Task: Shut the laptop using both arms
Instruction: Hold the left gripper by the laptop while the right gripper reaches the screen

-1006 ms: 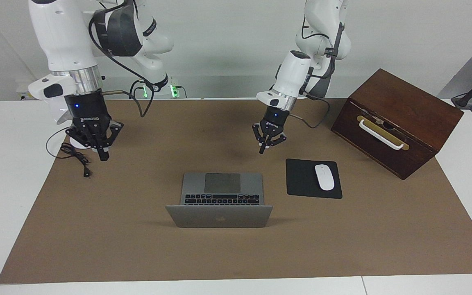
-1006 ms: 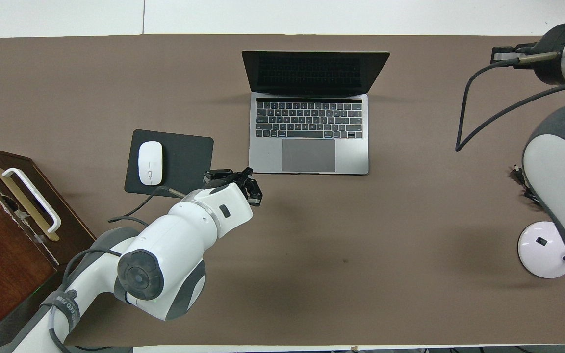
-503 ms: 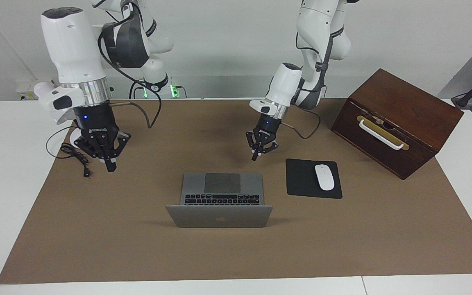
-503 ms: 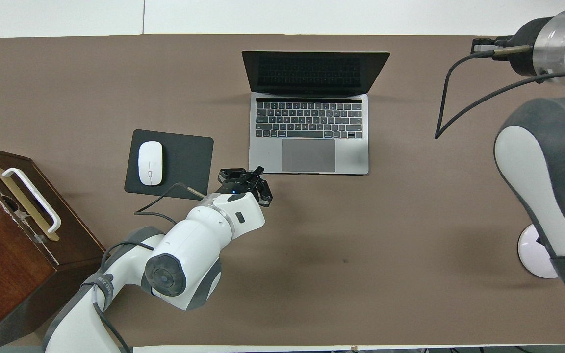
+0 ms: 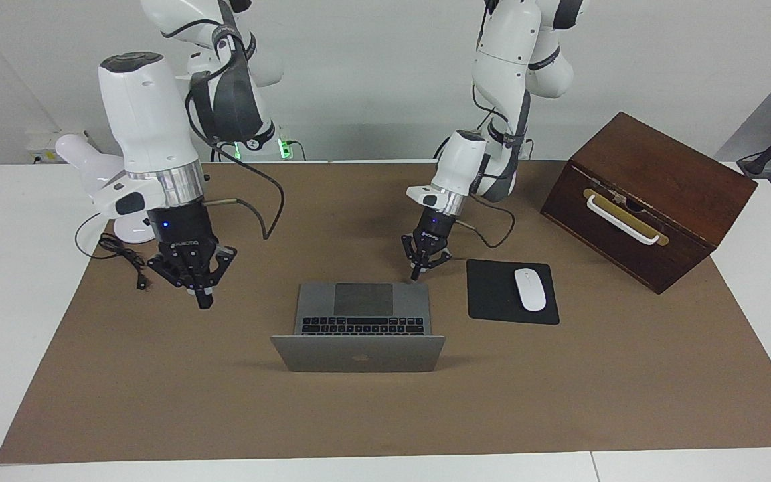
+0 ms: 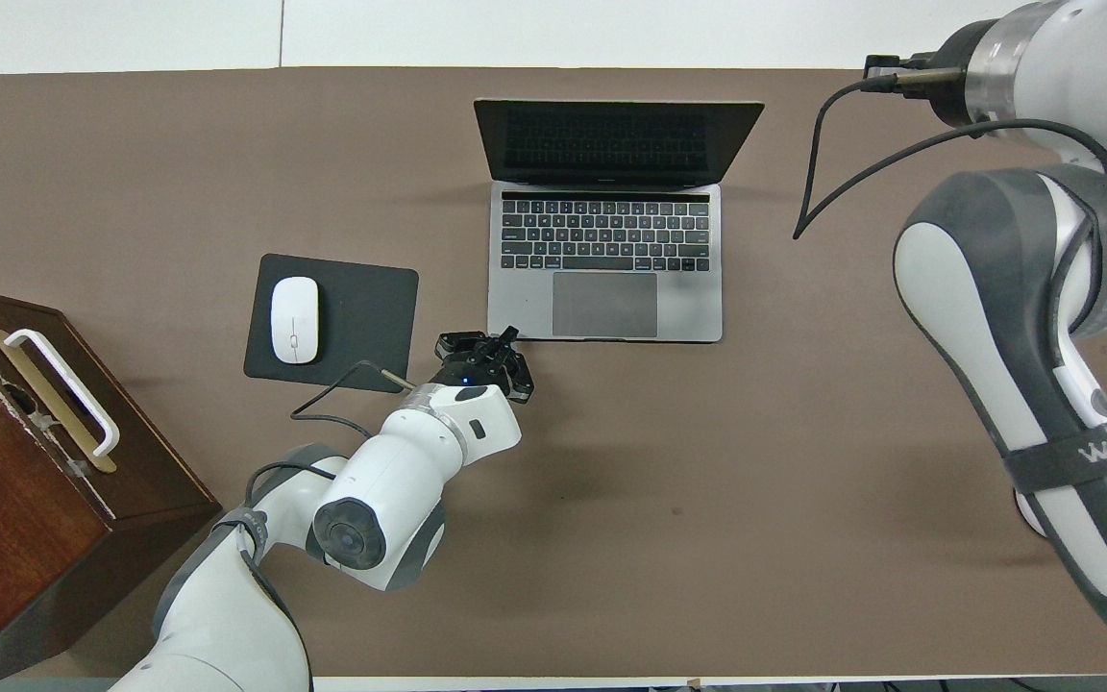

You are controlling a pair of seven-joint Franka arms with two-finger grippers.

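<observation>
The silver-grey laptop [image 5: 363, 302] stands open in the middle of the brown mat, with its lid [image 5: 359, 353] upright and its dark screen facing the robots [image 6: 616, 142]. My left gripper [image 5: 415, 272] is shut and empty. It is low, right by the corner of the laptop's base nearest the robots, on the mouse pad's side; it also shows in the overhead view [image 6: 504, 338]. I cannot tell whether it touches the base. My right gripper [image 5: 205, 301] is shut and empty, over the mat toward the right arm's end, well apart from the laptop. In the overhead view the right arm hides part of it.
A black mouse pad [image 5: 492, 294] with a white mouse [image 5: 530, 289] lies beside the laptop toward the left arm's end. A dark wooden box [image 5: 646, 201] with a white handle stands past it. A black cable [image 5: 124, 258] lies at the mat's edge near the right arm.
Both grippers have come down and moved toward the laptop. The left gripper has reached the base's near corner. The right gripper has moved over the mat. The laptop has not moved.
</observation>
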